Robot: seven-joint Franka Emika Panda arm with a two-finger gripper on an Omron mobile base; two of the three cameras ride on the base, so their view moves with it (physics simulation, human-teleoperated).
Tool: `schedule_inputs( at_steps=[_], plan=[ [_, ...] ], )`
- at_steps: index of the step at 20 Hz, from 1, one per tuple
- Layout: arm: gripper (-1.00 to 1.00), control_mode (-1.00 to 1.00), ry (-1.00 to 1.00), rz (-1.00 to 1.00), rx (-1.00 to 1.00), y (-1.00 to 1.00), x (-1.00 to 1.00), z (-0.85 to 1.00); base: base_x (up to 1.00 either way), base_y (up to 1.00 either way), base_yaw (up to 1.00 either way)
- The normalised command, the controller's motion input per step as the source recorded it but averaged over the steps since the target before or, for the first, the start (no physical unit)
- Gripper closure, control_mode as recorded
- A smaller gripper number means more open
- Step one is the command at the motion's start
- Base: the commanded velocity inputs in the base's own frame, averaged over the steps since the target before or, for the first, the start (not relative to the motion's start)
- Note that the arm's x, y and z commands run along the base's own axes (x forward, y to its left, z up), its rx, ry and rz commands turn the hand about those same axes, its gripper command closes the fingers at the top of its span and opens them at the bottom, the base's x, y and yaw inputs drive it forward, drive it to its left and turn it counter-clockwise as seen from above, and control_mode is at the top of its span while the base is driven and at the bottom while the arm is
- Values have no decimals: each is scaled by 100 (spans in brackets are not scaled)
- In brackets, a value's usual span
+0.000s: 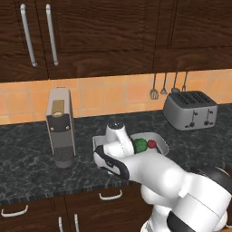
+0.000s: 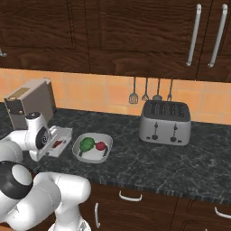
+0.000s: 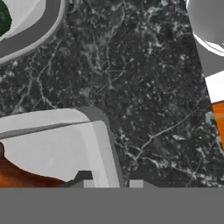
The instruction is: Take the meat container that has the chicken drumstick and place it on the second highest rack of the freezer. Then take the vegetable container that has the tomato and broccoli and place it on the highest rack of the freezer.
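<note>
The meat container (image 3: 52,144) is a white tray on the dark counter, with the orange-brown chicken drumstick (image 3: 17,176) lying in it. My gripper (image 3: 110,181) is shut on its side wall, one fingertip inside and one outside. In the right base view the meat container (image 2: 63,135) lies under my hand. Just to its right stands the vegetable container (image 2: 104,140), a shallow grey dish holding the broccoli (image 2: 86,144) and the tomato (image 2: 100,145). In the left base view my arm covers most of the meat container (image 1: 96,144), and the vegetable container (image 1: 159,139) shows behind it. The freezer is out of view.
A grey coffee machine (image 1: 60,124) stands on the counter left of the containers, and a silver toaster (image 1: 190,110) at the right. Utensils (image 1: 168,86) hang on the orange tile wall. Dark wood cabinets (image 1: 104,31) hang low above the counter.
</note>
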Motion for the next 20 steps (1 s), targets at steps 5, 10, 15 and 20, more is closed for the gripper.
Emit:
schedule_inputs(
  at_steps=[5,10,15,20],
  plan=[
    [100,-100,0,0,0,-9,-17,71,0,0,0],
    [100,-100,0,0,0,-39,-14,69,0,0,0],
    [100,-100,0,1,0,-47,-23,53,0,0,0],
    [100,-100,1,3,0,-68,-34,63,0,0,0]
  ],
)
